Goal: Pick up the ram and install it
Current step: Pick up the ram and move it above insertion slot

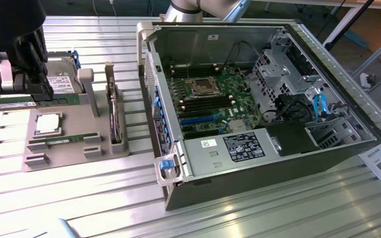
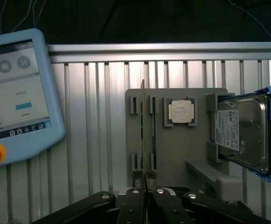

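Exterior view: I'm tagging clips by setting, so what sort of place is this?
Likely a robotics lab bench for PC assembly: open computer case, grey parts fixture, teach pendant.

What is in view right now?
ram: one, green, gripped above holder
second ram stick: one, green, lying in holder
processor chip: one, silver, in holder
hard drive: one, silver, on holder
expansion card: one, dark, upright in holder
holder: one, grey, on table
computer case: one, dark, open, exterior view's right
teach pendant: one, light blue, on table
table: one, silver slats
fingers: two, black, shut on ram
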You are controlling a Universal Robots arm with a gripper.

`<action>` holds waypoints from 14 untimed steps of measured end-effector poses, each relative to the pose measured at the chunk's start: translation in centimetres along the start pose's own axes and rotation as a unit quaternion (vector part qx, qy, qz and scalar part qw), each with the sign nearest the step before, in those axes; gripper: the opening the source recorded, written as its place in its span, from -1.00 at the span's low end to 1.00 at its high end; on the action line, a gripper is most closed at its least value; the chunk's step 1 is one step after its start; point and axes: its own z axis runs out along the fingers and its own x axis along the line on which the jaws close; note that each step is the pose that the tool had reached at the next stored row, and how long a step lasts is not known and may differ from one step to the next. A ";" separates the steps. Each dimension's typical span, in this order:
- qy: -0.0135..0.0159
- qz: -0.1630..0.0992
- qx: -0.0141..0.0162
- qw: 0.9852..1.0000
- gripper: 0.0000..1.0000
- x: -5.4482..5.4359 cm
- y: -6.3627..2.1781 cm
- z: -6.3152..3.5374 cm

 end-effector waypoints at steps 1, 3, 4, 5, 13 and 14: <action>0.000 0.000 0.000 1.000 -0.76 0.0 0.00 0.00; 0.000 0.000 0.000 1.000 -0.76 0.0 0.00 0.00; 0.000 0.000 0.000 1.000 -0.76 0.0 0.00 -0.01; 0.000 0.000 0.000 1.000 -0.76 0.0 0.00 -0.01; 0.000 0.000 0.000 1.000 -0.76 0.0 -1.06 -0.06; 0.000 0.000 0.000 1.000 -0.76 0.0 -1.51 -0.07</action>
